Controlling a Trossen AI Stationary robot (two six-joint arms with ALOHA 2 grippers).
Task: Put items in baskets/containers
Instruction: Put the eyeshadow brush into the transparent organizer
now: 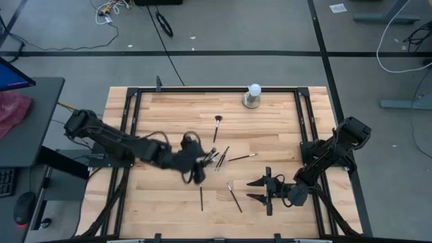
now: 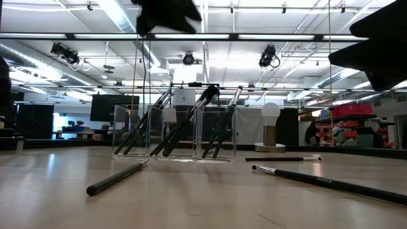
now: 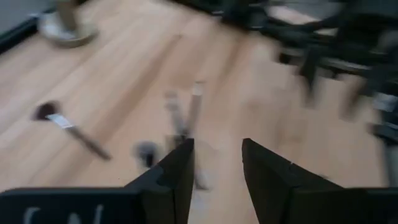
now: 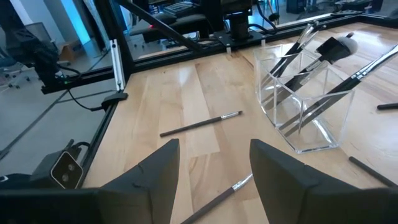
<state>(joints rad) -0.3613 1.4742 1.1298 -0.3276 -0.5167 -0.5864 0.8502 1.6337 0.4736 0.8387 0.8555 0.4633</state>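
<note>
High view shows the left gripper (image 1: 200, 169) over the clear tray (image 1: 214, 160) of brushes (image 2: 184, 124), jaws parted and empty. Right gripper (image 1: 259, 190) waits near the front edge, jaws spread wide.

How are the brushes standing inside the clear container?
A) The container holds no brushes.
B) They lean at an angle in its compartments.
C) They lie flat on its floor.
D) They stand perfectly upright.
B: in the low view the clear container shows divided compartments, and the dark brushes inside it lean at an angle with their tops above its rim.
</note>
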